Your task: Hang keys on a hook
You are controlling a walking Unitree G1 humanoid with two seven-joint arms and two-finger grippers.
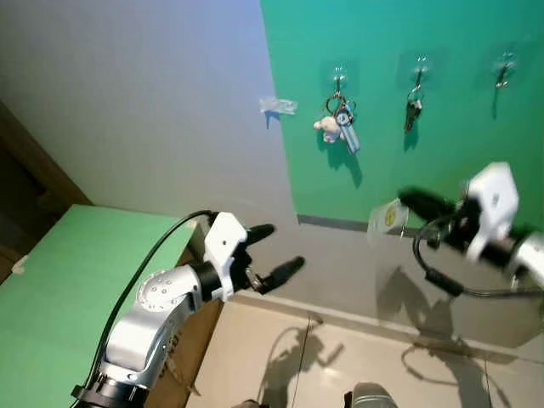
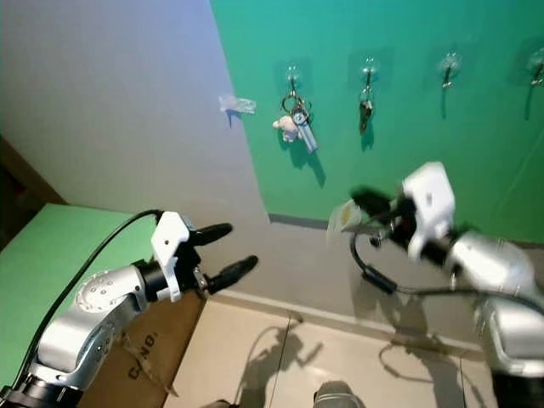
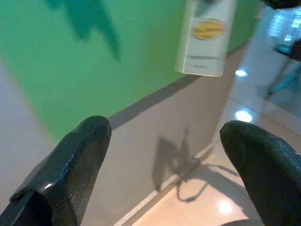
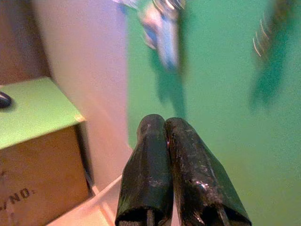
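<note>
Left eye view: a green wall (image 1: 442, 187) carries a row of hooks. A key bunch with a white charm (image 1: 338, 126) hangs from one hook (image 1: 338, 79); dark keys (image 1: 412, 109) hang from the next. Below that wall, the right gripper (image 1: 406, 204) pinches a pale tag with a yellow mark (image 1: 388, 218). The left gripper (image 1: 276, 252) hovers lower, fingers spread.

Left wrist view: the tag (image 3: 205, 35) dangles against the green wall beyond the parted fingers (image 3: 77, 160).

Right wrist view: the fingers (image 4: 150, 169) press together, facing the blurred bunch.

glossy tiled floor (image 1: 280, 348), matt green wall (image 1: 442, 178), cardboard box (image 2: 136, 361)
</note>
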